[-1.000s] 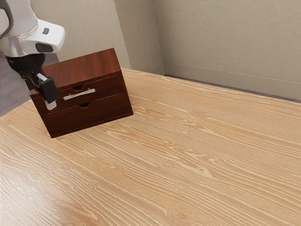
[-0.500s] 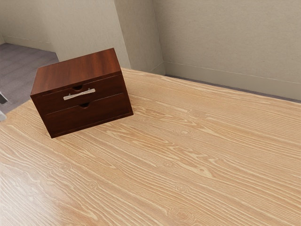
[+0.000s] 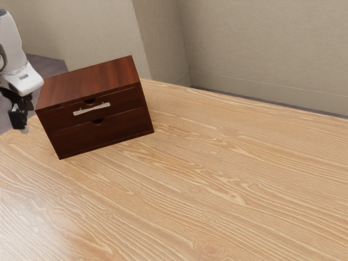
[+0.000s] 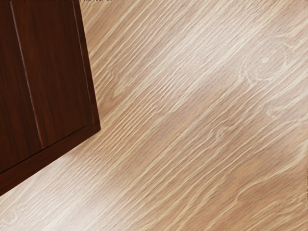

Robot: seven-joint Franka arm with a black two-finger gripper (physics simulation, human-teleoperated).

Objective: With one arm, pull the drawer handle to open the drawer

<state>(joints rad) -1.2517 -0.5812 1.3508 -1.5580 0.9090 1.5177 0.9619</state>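
A dark wooden two-drawer cabinet (image 3: 92, 106) stands on the table at the exterior view's left. Its upper drawer carries a silver bar handle (image 3: 91, 109), and both drawer fronts sit flush with the case. My gripper (image 3: 17, 118) hangs from the white hand at the exterior view's left edge, beside the cabinet's left side and apart from the handle. In the wrist view a lower corner of the cabinet's front (image 4: 43, 86) lies just off the hand, with bare table beside it.
The light wooden table (image 3: 217, 174) stretches wide toward the exterior view's right and front. Beige walls (image 3: 261, 43) rise behind it. A grey floor (image 3: 49, 64) shows beyond the table's left edge.
Two seconds ago my hand hung in front of the cabinet's left front edge. It then swung out past the view's left edge and now sits lower, left of the cabinet. The drawer has not moved.
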